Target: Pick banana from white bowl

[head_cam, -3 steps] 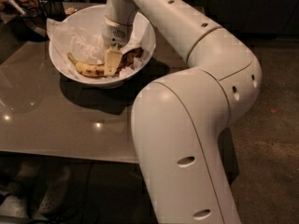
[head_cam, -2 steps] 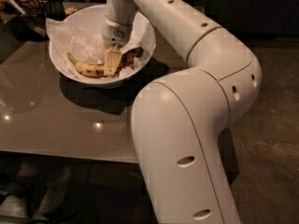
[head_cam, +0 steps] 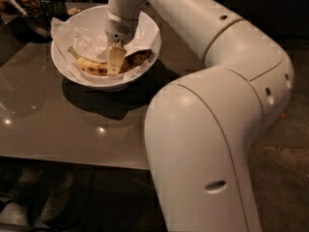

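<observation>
The banana (head_cam: 91, 65), yellow with brown spots and a dark right end, is across the white bowl (head_cam: 110, 85) over crumpled white paper (head_cam: 84, 37). The bowl stands at the far left of a glossy grey table (head_cam: 63, 129). My gripper (head_cam: 115, 67) reaches down into the bowl and sits at the banana's middle, covering part of it. The banana is held by my gripper in the bowl, its stem pointing left.
My large white arm (head_cam: 207, 129) fills the right and front of the view and overhangs the table's right edge. Dark clutter (head_cam: 24, 1) stands beyond the bowl at the far left. The floor (head_cam: 289, 153) lies to the right.
</observation>
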`<action>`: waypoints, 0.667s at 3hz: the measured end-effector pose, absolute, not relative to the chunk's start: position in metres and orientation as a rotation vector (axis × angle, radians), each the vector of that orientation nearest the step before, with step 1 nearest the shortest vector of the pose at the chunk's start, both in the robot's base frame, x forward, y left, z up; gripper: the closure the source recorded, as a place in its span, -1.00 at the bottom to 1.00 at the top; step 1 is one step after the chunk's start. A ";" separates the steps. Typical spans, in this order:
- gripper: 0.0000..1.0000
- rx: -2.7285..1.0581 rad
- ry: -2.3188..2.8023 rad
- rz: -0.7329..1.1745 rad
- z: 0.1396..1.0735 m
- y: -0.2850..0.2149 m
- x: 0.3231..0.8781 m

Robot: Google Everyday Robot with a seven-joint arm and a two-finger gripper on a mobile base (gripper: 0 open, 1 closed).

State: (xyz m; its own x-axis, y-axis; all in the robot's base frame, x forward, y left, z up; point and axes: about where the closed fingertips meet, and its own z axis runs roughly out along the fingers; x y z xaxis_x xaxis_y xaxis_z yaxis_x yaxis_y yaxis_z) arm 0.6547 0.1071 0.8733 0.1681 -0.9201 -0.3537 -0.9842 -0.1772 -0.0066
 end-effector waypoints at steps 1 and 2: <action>1.00 -2.150 1.912 0.288 0.915 0.098 0.623; 1.00 -2.132 1.929 0.162 0.958 0.097 0.587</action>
State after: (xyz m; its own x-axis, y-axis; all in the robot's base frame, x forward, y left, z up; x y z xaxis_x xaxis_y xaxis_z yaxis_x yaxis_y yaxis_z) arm 0.5873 0.0968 0.9581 0.1115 -0.9604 -0.2552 -0.9895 -0.0835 -0.1179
